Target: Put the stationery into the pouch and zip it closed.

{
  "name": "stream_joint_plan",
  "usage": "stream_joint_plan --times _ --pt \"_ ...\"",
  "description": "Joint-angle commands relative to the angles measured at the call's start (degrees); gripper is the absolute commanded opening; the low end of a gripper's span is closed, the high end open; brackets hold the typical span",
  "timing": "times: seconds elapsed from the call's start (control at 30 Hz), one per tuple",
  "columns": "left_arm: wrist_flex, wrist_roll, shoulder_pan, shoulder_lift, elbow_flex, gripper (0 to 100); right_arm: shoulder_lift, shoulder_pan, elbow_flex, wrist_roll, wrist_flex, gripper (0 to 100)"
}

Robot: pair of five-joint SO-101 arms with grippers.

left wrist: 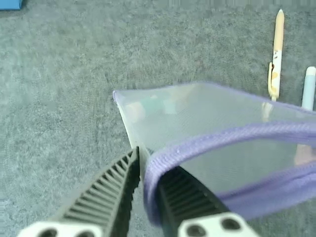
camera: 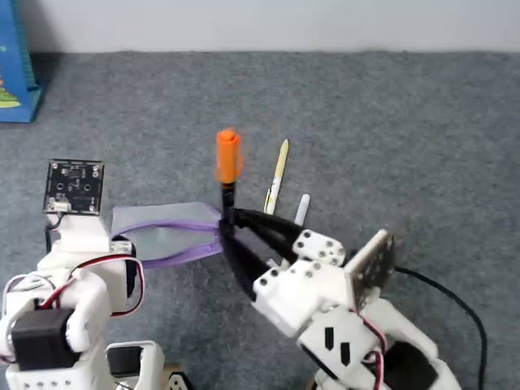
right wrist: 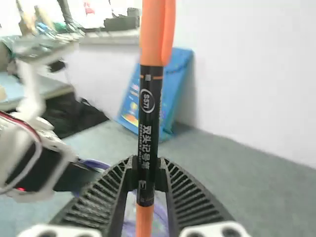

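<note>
The grey surface (camera: pixel 390 122) carries a pouch (camera: pixel 166 231) at near left, a yellow pen (camera: pixel 279 175) and a white pen (camera: pixel 302 209) to its right, and a blue box (camera: pixel 16 73) at far left.

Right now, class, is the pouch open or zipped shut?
Open: the pouch shows its purple zip edges gaping apart, one pinched in the left gripper.

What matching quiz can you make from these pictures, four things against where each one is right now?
1 orange marker
2 pouch
3 yellow pen
4 blue box

A lying flat on the table
B standing against the wall
C held upright in the right jaws
D edge pinched in the left jaws

Pairs: 1-C, 2-D, 3-A, 4-B
</note>
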Motion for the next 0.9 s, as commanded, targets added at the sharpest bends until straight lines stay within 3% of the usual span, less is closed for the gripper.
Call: stream_joint_plan --times 0.0,0.33,0.6,0.7,0.87 --pt "0.97 0.62 0.00 0.18 -4.53 1 0.31 -2.42 1.85 0.62 -9.10 0.8" --pt "0.88 0.62 0.00 0.18 -4.97 1 7.69 -7.25 11.60 7.03 -28.44 0.8" --pt "0.97 0.70 0.00 0.18 -4.70 1 19.03 -7.16 18.81 10.55 -43.12 1.1" --pt "0.97 0.70 0.00 0.18 -4.70 1 20.09 -7.16 20.04 10.20 -42.95 4.1" --pt "0.97 0.70 0.00 0.18 -3.91 1 16.57 -7.43 20.31 10.02 -36.09 20.5"
